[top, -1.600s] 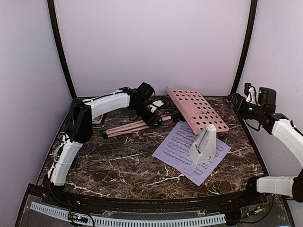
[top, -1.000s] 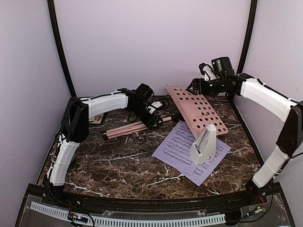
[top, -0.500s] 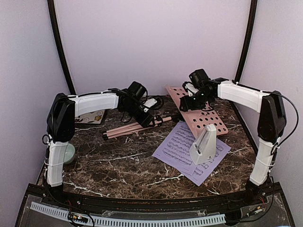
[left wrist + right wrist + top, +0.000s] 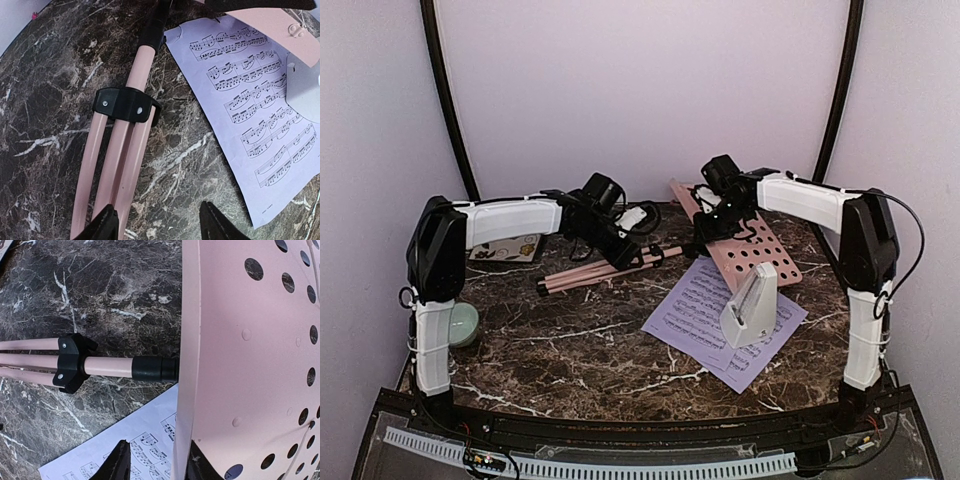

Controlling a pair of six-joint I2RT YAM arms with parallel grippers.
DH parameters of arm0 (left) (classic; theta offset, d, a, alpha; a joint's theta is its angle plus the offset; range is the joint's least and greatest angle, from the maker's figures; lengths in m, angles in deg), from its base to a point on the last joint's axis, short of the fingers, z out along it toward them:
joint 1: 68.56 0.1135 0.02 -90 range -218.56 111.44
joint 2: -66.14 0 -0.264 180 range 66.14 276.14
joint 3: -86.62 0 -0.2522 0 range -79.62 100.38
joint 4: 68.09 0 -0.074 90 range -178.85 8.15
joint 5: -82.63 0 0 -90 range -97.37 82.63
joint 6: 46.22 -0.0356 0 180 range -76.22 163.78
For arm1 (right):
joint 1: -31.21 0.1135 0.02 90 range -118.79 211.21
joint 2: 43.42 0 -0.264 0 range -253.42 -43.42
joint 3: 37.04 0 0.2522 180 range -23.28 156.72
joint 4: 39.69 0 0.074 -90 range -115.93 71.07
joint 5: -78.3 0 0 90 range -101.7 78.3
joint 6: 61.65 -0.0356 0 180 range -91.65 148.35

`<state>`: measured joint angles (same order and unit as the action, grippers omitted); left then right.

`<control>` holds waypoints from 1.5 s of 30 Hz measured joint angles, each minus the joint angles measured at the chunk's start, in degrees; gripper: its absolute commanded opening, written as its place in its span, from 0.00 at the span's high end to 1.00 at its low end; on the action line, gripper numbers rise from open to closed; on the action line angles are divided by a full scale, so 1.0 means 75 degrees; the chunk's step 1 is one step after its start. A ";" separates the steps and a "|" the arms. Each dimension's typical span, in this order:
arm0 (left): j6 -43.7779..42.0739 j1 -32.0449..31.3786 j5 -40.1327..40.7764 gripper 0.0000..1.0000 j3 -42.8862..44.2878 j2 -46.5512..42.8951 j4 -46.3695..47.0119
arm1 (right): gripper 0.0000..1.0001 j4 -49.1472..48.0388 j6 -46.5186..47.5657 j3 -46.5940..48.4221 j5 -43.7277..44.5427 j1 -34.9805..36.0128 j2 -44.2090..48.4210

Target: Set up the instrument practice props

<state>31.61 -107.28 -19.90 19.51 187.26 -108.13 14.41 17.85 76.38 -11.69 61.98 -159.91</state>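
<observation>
Open, empty left gripper (image 4: pixel 156 215) hovers over, and right gripper (image 4: pixel 157 450) closes on, a pink perforated metal music stand (image 4: pixel 760 245): likely light, stiff, best held by its legs (image 4: pixel 117 165).

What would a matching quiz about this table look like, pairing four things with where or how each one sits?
Things: 1 music stand; 2 metronome; 3 green bowl; 4 sheet music
States: A upright on the pages; B lying down, legs folded; C flat on the marble table; D at the left edge
Pairs: 1-B, 2-A, 3-D, 4-C
</observation>
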 measured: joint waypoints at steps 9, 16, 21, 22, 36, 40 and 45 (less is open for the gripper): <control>-0.0012 0.0000 0.0128 0.43 -0.0440 -0.0434 0.0399 | 0.83 0.0391 0.0003 0.0612 0.0154 -0.0009 -0.0510; -0.0017 0.0012 0.0201 0.43 -0.0714 -0.0437 0.0525 | 1.00 0.0577 -0.0026 0.0775 0.0344 -0.0026 -0.0743; -0.0023 0.0029 0.0251 0.43 -0.0903 -0.0548 0.0595 | 1.00 0.0758 -0.0102 0.0959 0.0431 -0.0029 -0.0831; -0.0023 0.0032 0.0259 0.43 -0.0956 -0.0597 0.0615 | 1.00 0.0801 -0.0099 0.1005 0.0446 -0.0029 -0.0842; 0.0230 0.0032 0.0568 0.43 -0.1964 -0.1763 0.1355 | 1.00 0.1201 0.0338 0.1798 0.1378 0.0294 -0.0880; 0.0356 0.0041 0.0699 0.43 -0.2189 -0.2066 0.1626 | 1.00 0.0950 0.0743 0.1871 0.1993 0.0565 -0.0711; 0.0600 0.0119 0.0793 0.43 -0.2824 -0.2710 0.2087 | 1.00 0.0557 0.1274 0.1871 0.2739 0.0988 -0.0323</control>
<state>36.12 -106.38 -13.96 -1.67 166.93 -92.48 18.59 27.40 90.41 8.85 69.39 -162.34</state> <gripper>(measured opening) 0.570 0.009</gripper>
